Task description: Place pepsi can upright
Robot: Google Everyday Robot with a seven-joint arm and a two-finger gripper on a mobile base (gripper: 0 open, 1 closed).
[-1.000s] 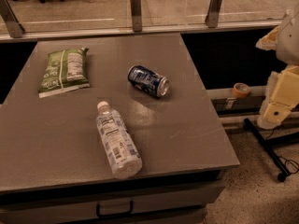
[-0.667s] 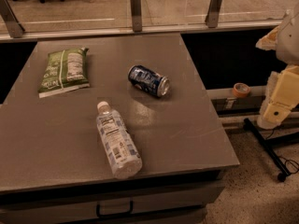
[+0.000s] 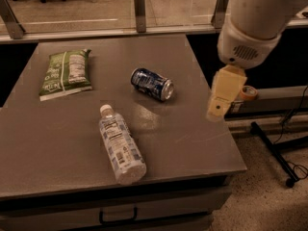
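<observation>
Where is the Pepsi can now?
The pepsi can lies on its side mid-table, right of the green snack bag; the end effector hovers near the right edge of the table.

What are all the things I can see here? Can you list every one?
pepsi can: one, dark blue with silver ends, lying on its side near the middle of the table.
water bottle: one, clear with a white cap, lying on its side near the front edge.
snack bag: one, green, flat at the back left.
table: one, grey, holding all three.
stand legs: black, on the floor at right.
robot arm: one, white, upper right.
gripper: one, pale yellow, by the table's right edge, right of the can, holding nothing.
</observation>
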